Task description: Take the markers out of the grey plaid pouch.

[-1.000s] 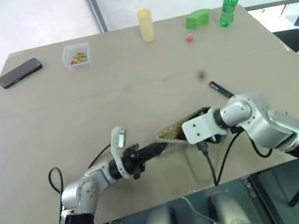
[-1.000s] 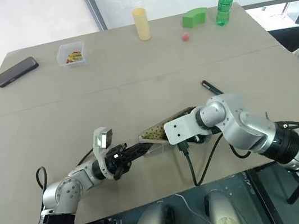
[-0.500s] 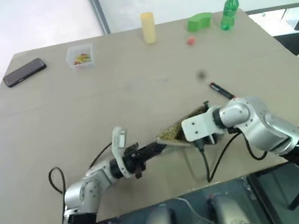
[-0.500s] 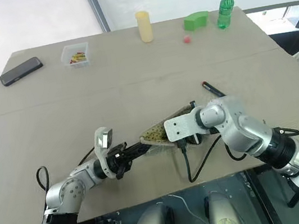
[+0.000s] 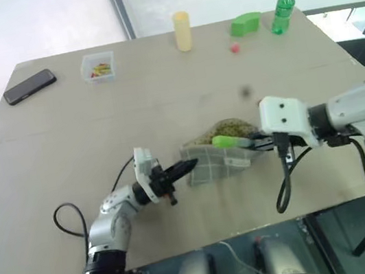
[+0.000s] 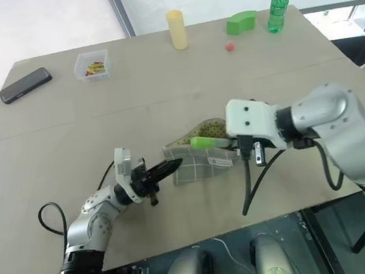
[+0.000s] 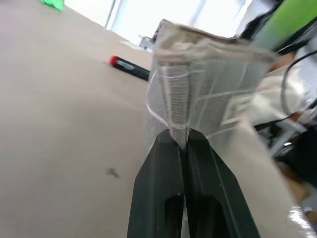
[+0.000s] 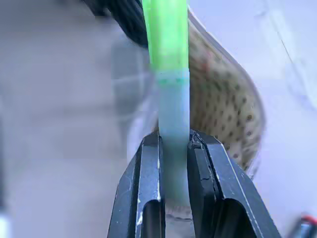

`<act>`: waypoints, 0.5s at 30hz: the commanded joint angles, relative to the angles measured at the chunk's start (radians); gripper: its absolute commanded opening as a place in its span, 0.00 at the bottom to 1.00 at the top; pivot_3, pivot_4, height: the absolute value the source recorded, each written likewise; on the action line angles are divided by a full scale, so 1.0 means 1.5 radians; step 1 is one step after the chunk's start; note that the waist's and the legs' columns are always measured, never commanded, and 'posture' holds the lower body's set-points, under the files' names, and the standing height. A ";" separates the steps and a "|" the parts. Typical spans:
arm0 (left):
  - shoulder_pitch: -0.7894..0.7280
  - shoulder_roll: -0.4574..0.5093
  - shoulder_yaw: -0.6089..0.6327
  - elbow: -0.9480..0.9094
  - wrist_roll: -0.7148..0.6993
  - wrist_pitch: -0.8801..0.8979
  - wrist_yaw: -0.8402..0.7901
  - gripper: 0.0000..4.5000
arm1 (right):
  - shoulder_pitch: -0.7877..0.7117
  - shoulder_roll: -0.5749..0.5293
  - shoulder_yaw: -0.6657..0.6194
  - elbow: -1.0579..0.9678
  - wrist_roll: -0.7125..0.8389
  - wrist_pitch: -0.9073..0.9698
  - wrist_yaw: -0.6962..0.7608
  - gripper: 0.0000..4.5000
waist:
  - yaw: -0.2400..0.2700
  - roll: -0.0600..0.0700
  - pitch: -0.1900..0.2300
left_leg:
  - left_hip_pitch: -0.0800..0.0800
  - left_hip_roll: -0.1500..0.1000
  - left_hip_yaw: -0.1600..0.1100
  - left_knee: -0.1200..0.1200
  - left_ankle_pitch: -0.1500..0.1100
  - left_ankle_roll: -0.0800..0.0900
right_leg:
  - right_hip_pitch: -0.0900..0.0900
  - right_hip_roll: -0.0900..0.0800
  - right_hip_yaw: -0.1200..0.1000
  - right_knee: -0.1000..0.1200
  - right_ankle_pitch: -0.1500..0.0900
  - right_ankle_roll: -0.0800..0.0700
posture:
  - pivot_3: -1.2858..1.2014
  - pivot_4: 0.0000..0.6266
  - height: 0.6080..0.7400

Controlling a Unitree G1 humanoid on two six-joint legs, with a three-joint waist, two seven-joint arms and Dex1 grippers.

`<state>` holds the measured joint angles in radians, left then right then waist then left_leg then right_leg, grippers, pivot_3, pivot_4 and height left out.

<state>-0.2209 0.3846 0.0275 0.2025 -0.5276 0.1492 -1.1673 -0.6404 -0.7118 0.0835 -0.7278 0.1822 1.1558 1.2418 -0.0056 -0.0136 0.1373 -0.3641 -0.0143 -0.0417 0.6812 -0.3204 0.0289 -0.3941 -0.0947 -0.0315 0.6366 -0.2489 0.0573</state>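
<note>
Both arms are silver-grey metal with rounded joint shells and black rings between the segments. Each wrist carries a white, boxy camera mount. The left hand [image 5: 182, 170] has two slim black fingers [image 7: 163, 208] with a matte surface. The right hand [image 5: 258, 142] has the same black fingers [image 8: 143, 198]. A black cable loops from each arm.

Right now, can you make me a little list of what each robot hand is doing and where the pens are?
left tool: shut, pinching one end of the grey plaid pouch
right tool: shut on the green marker, held above the pouch's open mouth
black marker: lying on the table, outside the pouch
pouch: open, speckled lining showing
</note>
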 commanded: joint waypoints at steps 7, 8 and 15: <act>0.029 0.015 0.003 0.002 0.092 -0.145 0.034 0.00 | -0.082 0.080 -0.263 0.245 0.005 0.032 -0.276 0.04 | 0.003 0.001 0.001 | -0.001 -0.002 -0.001 -0.001 0.000 0.000 | -0.001 -0.001 0.000 0.000 0.000 0.000 | 0.52 0.24 1.00; 0.039 0.018 0.006 -0.008 0.093 -0.146 0.040 0.00 | -0.070 0.050 -0.252 0.290 -0.019 -0.001 -0.302 0.04 | 0.005 0.001 0.001 | -0.001 -0.002 -0.001 -0.002 0.000 0.000 | -0.001 -0.002 0.000 0.000 0.000 0.000 | 0.52 0.24 1.00; 0.088 0.025 0.021 -0.048 0.089 -0.157 0.067 0.00 | -0.052 -0.021 -0.204 0.523 -0.054 -0.134 -0.362 0.04 | -0.007 0.004 0.002 | 0.000 -0.005 0.002 -0.006 0.000 0.000 | -0.003 -0.003 0.002 -0.002 0.000 0.000 | 0.52 0.24 1.00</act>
<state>-0.1082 0.4136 0.0501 0.1538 -0.3954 -0.0753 -1.0716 -0.7207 -0.7281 -0.2445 0.0177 0.1202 1.0274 0.7139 -0.0157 -0.0073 0.1410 -0.3634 -0.0214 -0.0382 0.6723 -0.3204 0.0296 -0.3980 -0.0992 -0.0283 0.6341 -0.2490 0.0576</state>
